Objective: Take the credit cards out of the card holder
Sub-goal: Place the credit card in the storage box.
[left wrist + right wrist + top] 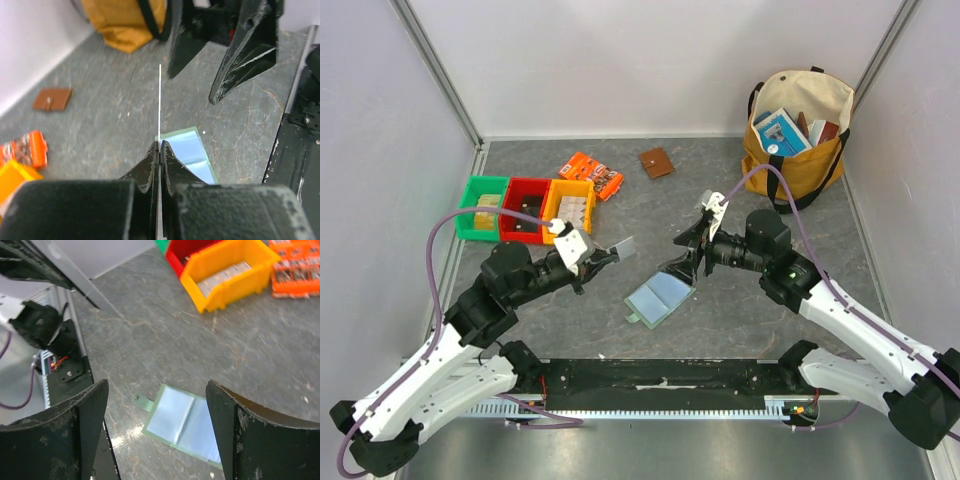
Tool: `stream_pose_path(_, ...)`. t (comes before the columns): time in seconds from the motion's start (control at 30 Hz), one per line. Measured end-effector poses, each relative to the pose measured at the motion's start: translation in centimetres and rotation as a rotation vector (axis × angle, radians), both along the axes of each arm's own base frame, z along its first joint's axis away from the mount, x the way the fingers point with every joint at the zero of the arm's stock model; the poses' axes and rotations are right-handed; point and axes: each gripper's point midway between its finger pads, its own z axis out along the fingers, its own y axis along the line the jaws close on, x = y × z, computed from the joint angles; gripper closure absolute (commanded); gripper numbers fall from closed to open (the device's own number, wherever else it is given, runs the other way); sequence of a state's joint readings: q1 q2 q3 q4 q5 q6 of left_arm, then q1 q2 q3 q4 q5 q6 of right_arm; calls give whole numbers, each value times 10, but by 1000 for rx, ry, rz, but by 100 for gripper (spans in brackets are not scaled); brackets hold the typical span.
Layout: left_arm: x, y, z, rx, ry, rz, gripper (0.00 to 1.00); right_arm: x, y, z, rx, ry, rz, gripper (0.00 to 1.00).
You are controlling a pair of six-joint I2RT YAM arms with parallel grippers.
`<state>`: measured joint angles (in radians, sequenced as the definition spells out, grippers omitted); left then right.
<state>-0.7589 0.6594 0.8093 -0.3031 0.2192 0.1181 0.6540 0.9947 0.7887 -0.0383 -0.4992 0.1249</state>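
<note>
The card holder [660, 297] is laid open and flat on the grey table [740, 310], just below the middle of the top view, with its small tab toward the lower left. The left gripper [609, 256] is clamped on a thin grey card [624, 246] — seen edge-on as a white line in the left wrist view — which is held in the air, up and left of the holder. The right gripper [688, 256] is poised over the holder's upper right edge, its jaws spread wide and gripping nothing. Green, red and yellow bins [527, 181] are lined up at the left. An orange packet [592, 174], a brown wallet [657, 162] and a yellow bag [798, 150] are set toward the back — the packet's print is too small to be read.
</note>
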Motion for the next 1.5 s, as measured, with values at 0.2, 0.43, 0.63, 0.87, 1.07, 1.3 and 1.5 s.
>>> stream_pose_path(0.2,-22,-18,10,25,-150,-222,98,-32,25,18,67,-121,223,12)
stream_pose_path(0.43,-35,-41,-12,98,-143,-425,98,-57,46,16,64,-218,374,24)
stream_pose_path(0.63,-43,-47,1,96,-182,-504,98,-64,56,13,56,-252,433,75)
stream_pose_path(0.87,-33,-46,9,88,-197,-446,43,-55,56,11,23,-299,389,100)
stream_pose_path(1.07,-1,-36,29,-59,-36,-158,20,-8,42,13,-67,-376,110,100)
stream_pose_path(1.3,39,-23,27,-379,392,258,22,32,21,0,-174,-456,-206,100)
stream_pose_path(1.5,58,-29,10,-608,711,460,27,45,17,-17,-273,-525,-359,100)
